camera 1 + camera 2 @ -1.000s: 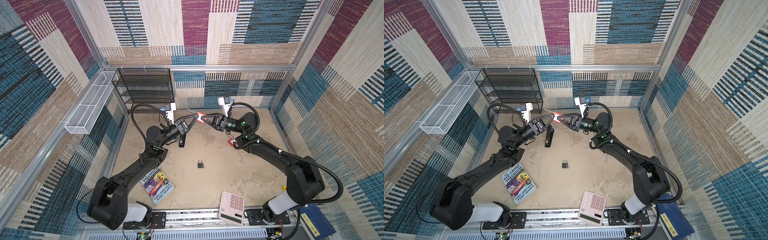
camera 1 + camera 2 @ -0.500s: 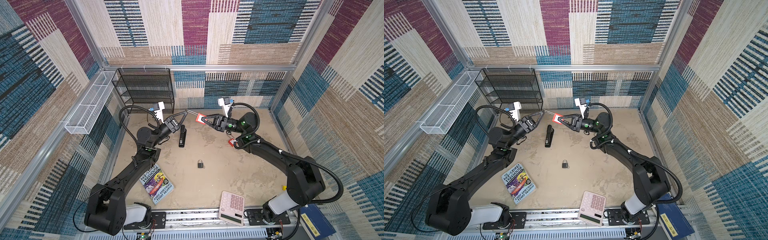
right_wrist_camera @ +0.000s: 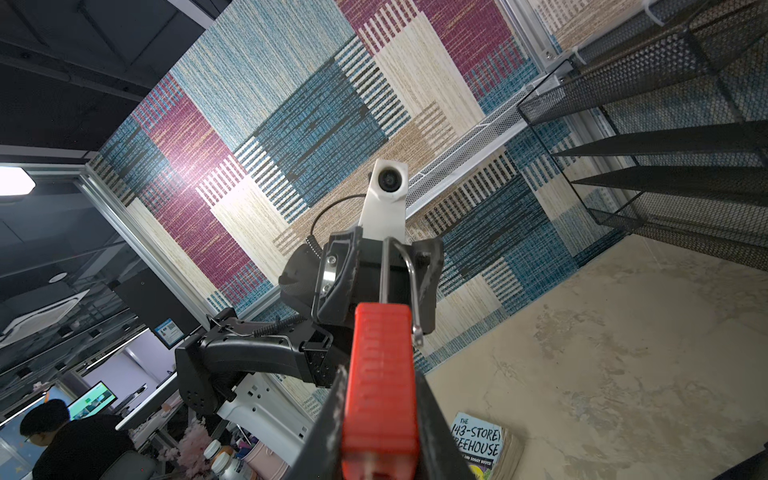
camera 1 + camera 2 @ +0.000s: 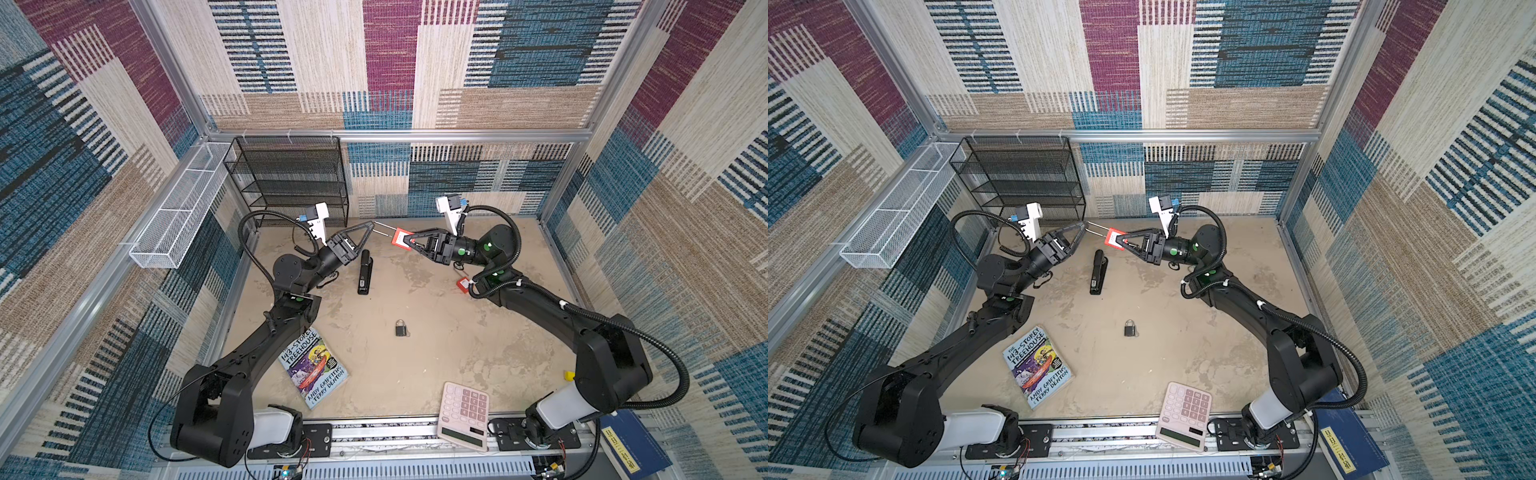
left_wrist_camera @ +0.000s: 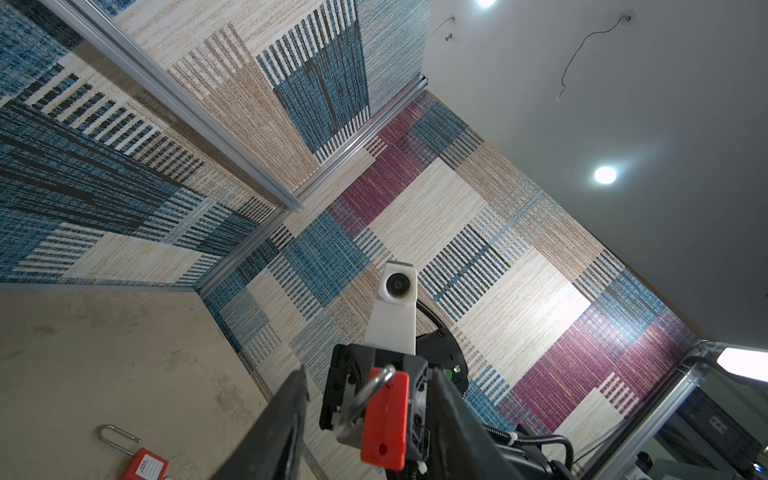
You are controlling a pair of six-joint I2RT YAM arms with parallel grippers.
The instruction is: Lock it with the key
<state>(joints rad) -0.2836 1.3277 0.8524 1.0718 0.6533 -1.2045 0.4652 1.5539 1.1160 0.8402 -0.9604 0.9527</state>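
L gripper: up over the back edge of the worktop, jaws spread mid-wide, nothing held. The shackle bend sits btwn the fingers, no clamp that I can see.

Task item = red padlock: in the air, roughly mid back edge, shackle pointing at L gripper. It looks open. In R wrist view one leg is in the body and the free leg end hangs just outside the body corner.

R gripper: narrow, pinched on the padlock body.

No key made out in any view. 2nd red padlock lies on the worktop right of the middle, by the R wrist, small dark padlock nr the middle. Neither is touched.

Handling, my read:
- Body: rigid, plastic shell, ribbed sides, so pads should bite ok. Not fragile, moderate wt.
- Shackle: thin smooth steel rod, slippery, prob swivels on the long leg while open. Don't carry by it. Press only on the bend, in line w/ the legs.
- Hold: keep it mid-body, leave keyhole end + shackle holes clear.
- Key, once found: tiny and flat, pinch the bow.
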